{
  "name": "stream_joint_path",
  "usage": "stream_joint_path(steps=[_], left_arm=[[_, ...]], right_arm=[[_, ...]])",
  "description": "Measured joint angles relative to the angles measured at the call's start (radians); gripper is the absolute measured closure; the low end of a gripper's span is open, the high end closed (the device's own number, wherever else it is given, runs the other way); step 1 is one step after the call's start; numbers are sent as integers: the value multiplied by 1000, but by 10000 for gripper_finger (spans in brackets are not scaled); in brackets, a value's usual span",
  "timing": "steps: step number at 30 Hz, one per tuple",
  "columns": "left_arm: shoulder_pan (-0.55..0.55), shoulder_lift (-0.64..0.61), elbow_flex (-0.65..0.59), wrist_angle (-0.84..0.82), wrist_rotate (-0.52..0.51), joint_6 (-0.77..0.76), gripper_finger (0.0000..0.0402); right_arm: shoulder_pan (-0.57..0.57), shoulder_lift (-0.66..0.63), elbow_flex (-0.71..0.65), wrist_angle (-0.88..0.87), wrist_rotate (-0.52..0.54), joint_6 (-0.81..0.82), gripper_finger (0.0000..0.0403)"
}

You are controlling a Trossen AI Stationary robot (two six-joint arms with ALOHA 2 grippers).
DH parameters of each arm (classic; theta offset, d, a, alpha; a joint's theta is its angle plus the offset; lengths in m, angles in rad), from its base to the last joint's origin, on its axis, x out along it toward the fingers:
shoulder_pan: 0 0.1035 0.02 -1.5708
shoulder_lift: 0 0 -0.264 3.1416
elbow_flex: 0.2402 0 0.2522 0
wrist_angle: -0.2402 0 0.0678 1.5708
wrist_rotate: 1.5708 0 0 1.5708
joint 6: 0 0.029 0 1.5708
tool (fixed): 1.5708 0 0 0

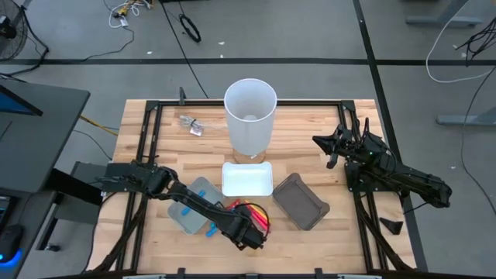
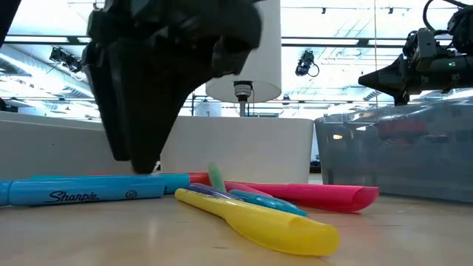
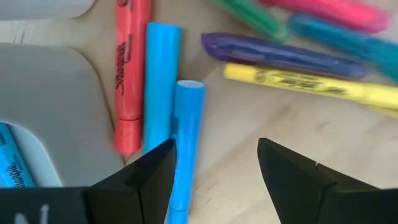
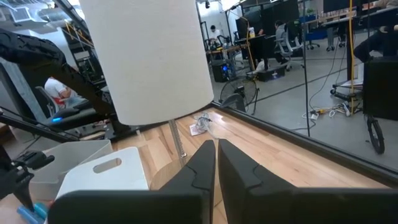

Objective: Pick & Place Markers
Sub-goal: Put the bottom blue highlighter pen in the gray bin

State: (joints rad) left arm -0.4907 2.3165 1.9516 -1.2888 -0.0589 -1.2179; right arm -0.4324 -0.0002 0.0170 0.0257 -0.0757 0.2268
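Left gripper (image 1: 249,235) part open, empty, low over markers (image 1: 256,215) heaped lower centre of high view, on counter (image 1: 155,143). Right gripper (image 1: 327,143) clenched, empty, parked upper right. Risk: blue marker (image 3: 185,143) sits against one finger; closing could nudge it or pinch two.

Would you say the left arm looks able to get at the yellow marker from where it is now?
Probably yes. The left gripper hangs open just above the marker pile, and the yellow marker lies uncovered on the table just beyond its fingertips, beside a purple marker.
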Motion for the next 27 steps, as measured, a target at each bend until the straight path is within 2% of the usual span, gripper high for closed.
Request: stream_joint_path(steps=[20,27], left_arm=[[8,0,-17,55,-23,1,168],[5,0,-86,119,4,-6,168]], right_arm=[[0,0,0,0,0,0,379],[0,0,0,0,0,0,379]])
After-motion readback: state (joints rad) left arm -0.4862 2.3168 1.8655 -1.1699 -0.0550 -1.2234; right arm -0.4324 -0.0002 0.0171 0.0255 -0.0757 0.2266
